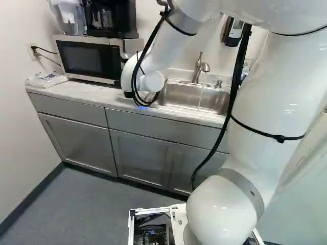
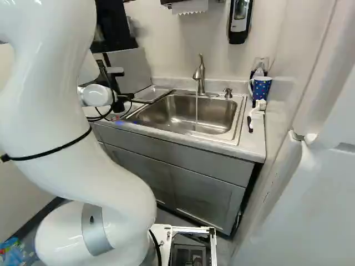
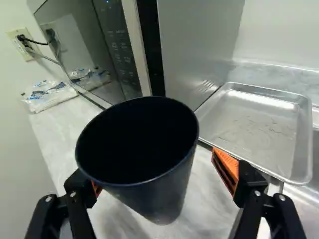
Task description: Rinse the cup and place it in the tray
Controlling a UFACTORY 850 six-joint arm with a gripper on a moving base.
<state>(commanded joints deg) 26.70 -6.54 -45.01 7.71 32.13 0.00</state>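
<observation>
At the left of the right base view, the black gripper [image 2: 118, 104] is low over the counter beside the sink, largely hidden by the arm's end. In the wrist view the gripper [image 3: 157, 181] stands open around a dark cup [image 3: 172, 191]. One finger is close against the cup's side; a gap separates the other orange pad [image 3: 227, 169] from it. The cup is upright on the counter, its mouth facing the camera. The metal tray [image 3: 249, 122] lies beyond that second finger, beside the microwave [image 3: 197, 45]. Water runs from the faucet [image 2: 201, 75] into the sink [image 2: 166, 112].
The counter [image 1: 94, 91] runs along the wall, with a plastic bag [image 1: 46, 79] at its far end beside the microwave. Right of the sink stand a patterned blue mug [image 2: 260, 87] and a white brush [image 2: 257, 108]. A soap dispenser [image 2: 239, 21] hangs on the wall.
</observation>
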